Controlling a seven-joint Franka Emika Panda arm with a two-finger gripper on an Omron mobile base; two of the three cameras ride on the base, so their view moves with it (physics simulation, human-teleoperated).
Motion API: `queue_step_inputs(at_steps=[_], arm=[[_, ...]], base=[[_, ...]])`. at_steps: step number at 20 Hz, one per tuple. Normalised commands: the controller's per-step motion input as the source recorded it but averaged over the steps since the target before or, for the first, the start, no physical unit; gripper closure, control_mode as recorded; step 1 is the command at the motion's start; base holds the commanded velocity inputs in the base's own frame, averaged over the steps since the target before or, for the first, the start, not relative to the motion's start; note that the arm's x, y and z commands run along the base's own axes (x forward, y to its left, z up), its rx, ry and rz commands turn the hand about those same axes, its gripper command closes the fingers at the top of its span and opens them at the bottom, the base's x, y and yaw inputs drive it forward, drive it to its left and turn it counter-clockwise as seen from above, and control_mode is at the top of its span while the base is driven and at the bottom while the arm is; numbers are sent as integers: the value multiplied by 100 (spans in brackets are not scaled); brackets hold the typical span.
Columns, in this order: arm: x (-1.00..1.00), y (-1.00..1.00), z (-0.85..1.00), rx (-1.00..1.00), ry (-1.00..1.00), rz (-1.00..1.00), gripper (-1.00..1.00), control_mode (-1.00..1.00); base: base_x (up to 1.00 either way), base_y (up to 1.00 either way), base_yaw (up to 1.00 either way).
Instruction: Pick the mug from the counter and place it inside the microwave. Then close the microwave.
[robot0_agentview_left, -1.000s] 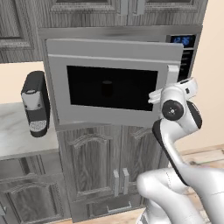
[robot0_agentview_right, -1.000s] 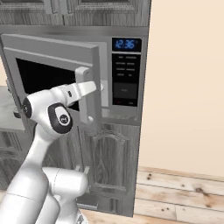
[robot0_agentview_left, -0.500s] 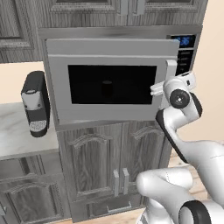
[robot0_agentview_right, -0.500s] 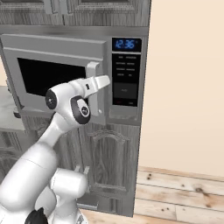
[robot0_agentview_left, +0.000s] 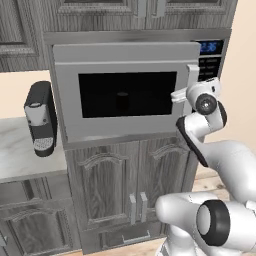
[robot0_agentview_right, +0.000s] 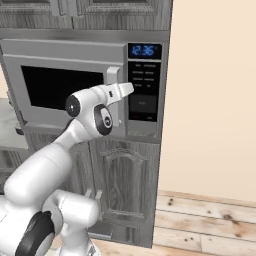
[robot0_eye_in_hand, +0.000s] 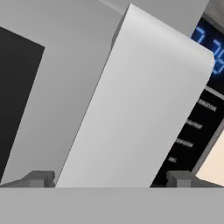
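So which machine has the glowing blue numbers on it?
The microwave, the big silver box with the dark window. Its blue clock glows above the black keypad. The small black coffee machine on the counter shows no numbers.

Marbled counter beside the cabinet column

The light grey-white marbled stone counter (robot0_agentview_left: 15, 152) runs along the left, over grey wood-grain cabinets (robot0_agentview_left: 30, 220). A small black coffee machine with a silver front (robot0_agentview_left: 41, 119) stands upright on its right end, just beside the tall grey wood-grain cabinet column (robot0_agentview_left: 127, 190). Pale wooden floor planks (robot0_agentview_right: 205, 220) lie below.
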Motion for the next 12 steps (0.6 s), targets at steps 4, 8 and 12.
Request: queue_step_inputs(at_steps=[4, 8, 12], arm=[[34, -13, 0, 0, 11, 0, -100, -100], [41, -12, 0, 0, 12, 0, -100, -100], [41, -10, 4, 0, 13, 0, -100, -100]], base=[[0, 0, 0], [0, 0, 0], [0, 0, 0]])
